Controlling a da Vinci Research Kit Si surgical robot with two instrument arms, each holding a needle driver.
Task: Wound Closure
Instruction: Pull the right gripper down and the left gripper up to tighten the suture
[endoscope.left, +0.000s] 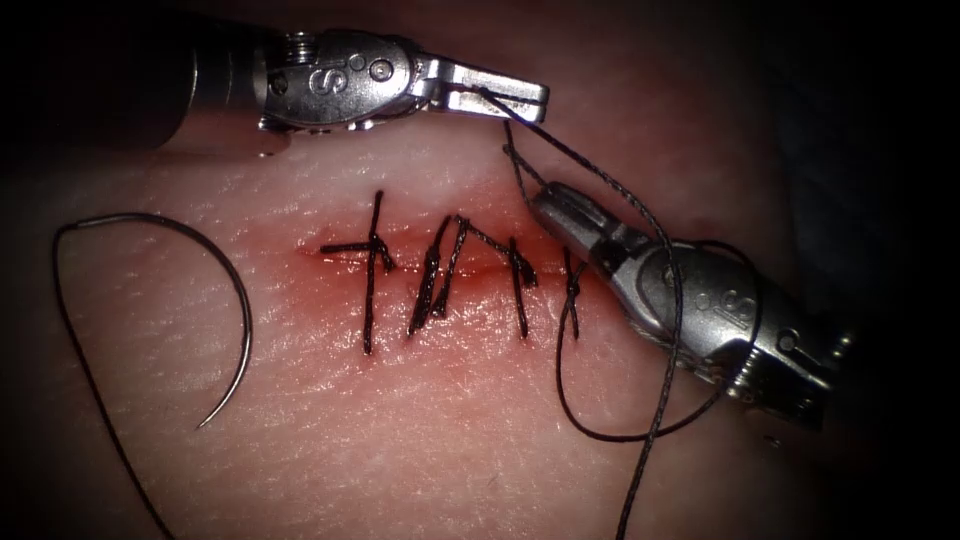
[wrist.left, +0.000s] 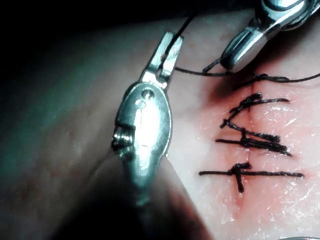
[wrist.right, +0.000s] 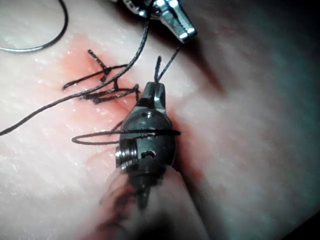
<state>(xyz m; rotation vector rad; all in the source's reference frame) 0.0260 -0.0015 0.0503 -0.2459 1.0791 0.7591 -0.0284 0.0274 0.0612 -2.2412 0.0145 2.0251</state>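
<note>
Needle (endoscope.left: 215, 300) is seen lying free on the tissue (endoscope.left: 420, 440), left of the cut (endoscope.left: 450, 270), held by neither hand. Right hand (endoscope.left: 548, 200), at the cut's right end, is clamped on a short thread (endoscope.left: 655, 290) end, thread looped round it. Beyond, left hand (endoscope.left: 520, 100) is clamped on thread. Knot-tying judged in hand; next calls for opposed tension.

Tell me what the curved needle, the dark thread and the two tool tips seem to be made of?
Needle: thin polished metal by its grey glint, lying free on the tissue left of the cut.
Thread: dark, matte, seemingly braided.
Left tool and right tool: bright shiny metal, probably steel; both hold thread.
</note>
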